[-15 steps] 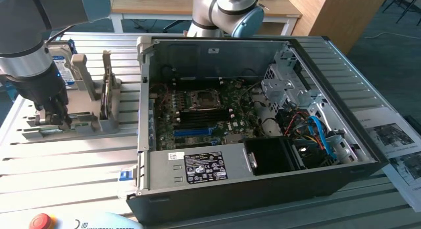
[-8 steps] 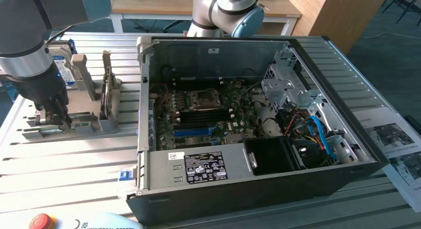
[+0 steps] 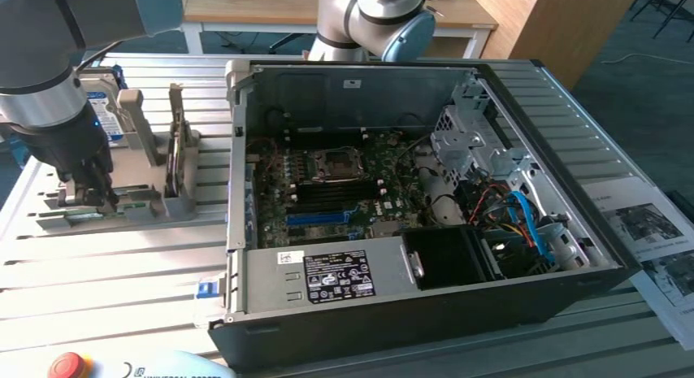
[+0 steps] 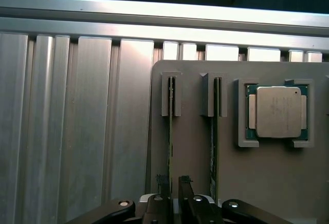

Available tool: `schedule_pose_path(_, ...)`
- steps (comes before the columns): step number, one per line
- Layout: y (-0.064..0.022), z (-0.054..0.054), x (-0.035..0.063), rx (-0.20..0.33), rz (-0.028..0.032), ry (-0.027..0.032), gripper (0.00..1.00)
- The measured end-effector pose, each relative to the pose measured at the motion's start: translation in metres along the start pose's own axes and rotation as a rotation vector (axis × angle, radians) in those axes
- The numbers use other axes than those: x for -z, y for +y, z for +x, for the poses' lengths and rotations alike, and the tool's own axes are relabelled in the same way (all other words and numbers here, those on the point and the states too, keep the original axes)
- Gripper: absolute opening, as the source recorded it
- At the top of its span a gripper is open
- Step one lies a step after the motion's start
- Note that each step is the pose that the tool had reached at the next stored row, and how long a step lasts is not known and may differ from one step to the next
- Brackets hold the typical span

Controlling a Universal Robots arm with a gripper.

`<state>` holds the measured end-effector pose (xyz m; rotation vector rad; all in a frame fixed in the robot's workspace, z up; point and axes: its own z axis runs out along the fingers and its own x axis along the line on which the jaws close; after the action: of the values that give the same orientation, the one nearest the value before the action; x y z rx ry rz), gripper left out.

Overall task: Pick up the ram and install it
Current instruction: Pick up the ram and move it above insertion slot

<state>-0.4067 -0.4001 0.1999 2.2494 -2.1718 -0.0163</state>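
Note:
The ram (image 4: 170, 131) is a thin green stick standing on edge in a slot of the grey holder (image 4: 191, 147). A second stick (image 4: 214, 142) stands in the neighbouring slot. My gripper (image 4: 174, 189) hangs right over the middle of the first stick. Its black fingers (image 4: 162, 193) sit one on each side of the stick's edge, with a narrow gap still showing. In the exterior view the gripper (image 3: 89, 197) is down on the holder (image 3: 130, 209) at that view's left, beside the open computer case (image 3: 233, 150).
A square silver processor (image 4: 278, 112) lies in its own pocket on the holder. A hard drive (image 3: 104, 97) stands behind the arm. Inside the case, the motherboard's memory slots (image 3: 321, 207) sit below the processor socket (image 3: 331, 164). Cables and drive cages fill the case's right.

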Motion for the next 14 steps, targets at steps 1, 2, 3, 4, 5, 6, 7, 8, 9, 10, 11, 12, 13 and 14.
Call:
schedule_pose_path(1, 0.0, 0.0, 0.0, 0.0, 0.0, 0.0, 0.21)
schedule_pose_path(2, 0.0, 0.0, 0.0, 0.0, 0.0, 0.0, 0.21)
schedule_pose_path(3, 0.0, 0.0, 0.0, 0.0, 0.0, 0.0001, 0.21)
schedule_pose_path(4, 0.0, 0.0, 0.0, 0.0, -0.0001, 0.0, 0.21)
schedule_pose_path(5, 0.0, 0.0, 0.0, 0.0, 0.0, 0.0, 0.21)
schedule_pose_path(6, 0.0, 0.0, 0.0, 0.0, 0.0, 0.0, 0.21)
schedule_pose_path(7, 0.0, 0.0, 0.0001, 0.0, 0.0, 0.0001, 0.21)
schedule_pose_path(8, 0.0, 0.0, 0.0, 0.0, 0.0, 0.0, 0.21)
schedule_pose_path(9, 0.0, 0.0, 0.0, 0.0, 0.0, 0.0, 0.21)
schedule_pose_path(10, 0.0, 0.0, 0.0, 0.0, -0.0001, 0.0, 0.21)
schedule_pose_path(11, 0.0, 0.0002, 0.0001, 0.0, -0.0002, 0.0001, 0.21)
schedule_pose_path(12, 0.0, 0.0004, 0.0001, 0.0, -0.0002, 0.0002, 0.21)
schedule_pose_path(13, 0.0, 0.0005, 0.0001, 0.0, -0.0001, 0.0001, 0.21)
schedule_pose_path(14, 0.0, 0.0007, 0.0, 0.0, -0.0001, 0.0, 0.21)
